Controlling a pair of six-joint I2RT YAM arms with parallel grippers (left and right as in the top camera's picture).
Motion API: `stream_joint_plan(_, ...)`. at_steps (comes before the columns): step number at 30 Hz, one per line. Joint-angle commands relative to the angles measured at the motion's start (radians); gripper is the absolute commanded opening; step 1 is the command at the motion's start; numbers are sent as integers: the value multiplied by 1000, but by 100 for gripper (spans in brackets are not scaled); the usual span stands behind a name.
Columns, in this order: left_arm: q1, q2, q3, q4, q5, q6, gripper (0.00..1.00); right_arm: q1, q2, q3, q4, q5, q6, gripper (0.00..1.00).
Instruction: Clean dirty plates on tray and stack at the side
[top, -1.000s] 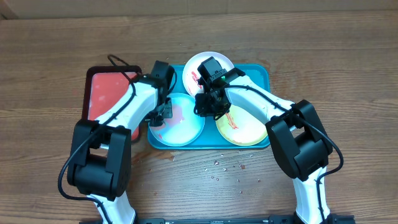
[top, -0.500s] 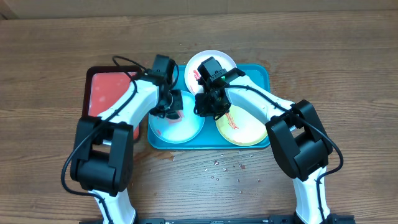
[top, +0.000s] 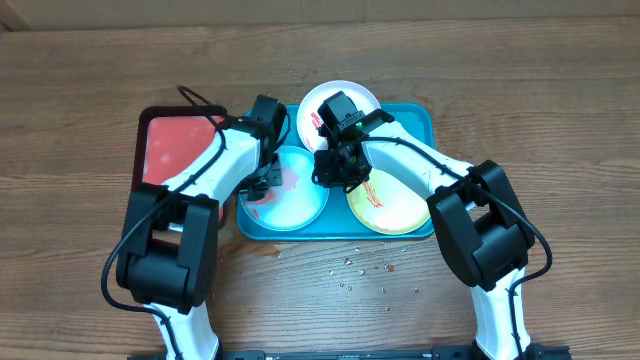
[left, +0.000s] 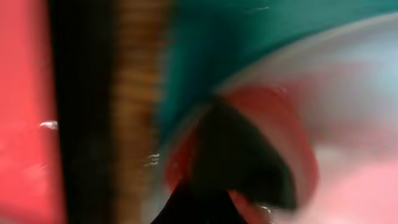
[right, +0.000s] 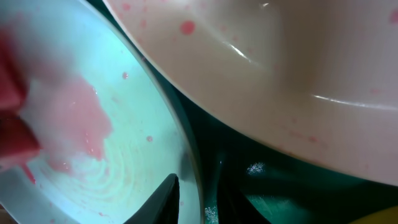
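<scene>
Overhead, the tray (top: 420, 125) sits mid-table (top: 560, 80) with all three plates on it: white plate (top: 368, 98) overhanging its far edge, blue plate (top: 295, 205) at its near left, yellow-green plate (top: 395, 212) at its near right. Left gripper (top: 262, 180) is down at the blue plate's left side, by the tray's left edge. Its wrist view is one big blur, so I cannot tell how its jaws stand. Right gripper (top: 338, 172) hangs over the tray's middle, one finger (right: 166, 198) just inside the blue plate's rim, and I cannot tell its opening either. A pink smear marks the blue plate. Red tray (top: 170, 150) lies just left of the tray.
</scene>
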Motion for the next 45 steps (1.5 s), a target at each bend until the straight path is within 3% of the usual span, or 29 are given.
stream_joint_plan(1,24,15,51,-25,-177,-52,4,-4,11,-6,0,18,1,22)
stream_joint_plan(6,24,-34,127,-28,-120,-52,4,-4,11,-5,1,18,1,12)
stream_joint_plan(16,67,-210,175,2,-9,-51,4,-3,11,11,-3,-13,-16,11)
stream_joint_plan(18,89,-234,175,-2,-9,-51,4,0,11,23,-9,-12,-27,19)
stream_joint_plan(20,117,-246,175,-6,-9,-51,4,0,11,27,-8,-11,-26,38)
stream_joint_plan(23,155,-246,175,-21,-3,-51,4,0,14,26,-11,-8,-20,38)
stream_joint_plan(25,178,-246,174,-39,2,-51,4,4,17,24,-10,-8,-7,34)
stream_joint_plan(27,197,-246,174,-53,3,-51,4,10,17,21,-2,-8,-7,24)
stream_joint_plan(29,212,-246,173,-59,2,-51,4,18,17,20,4,0,-6,4)
stream_joint_plan(38,261,-241,173,-56,4,-52,4,31,8,117,-54,31,-60,4)
stream_joint_plan(45,341,-241,171,-59,33,-51,4,50,-3,331,-220,270,-153,4)
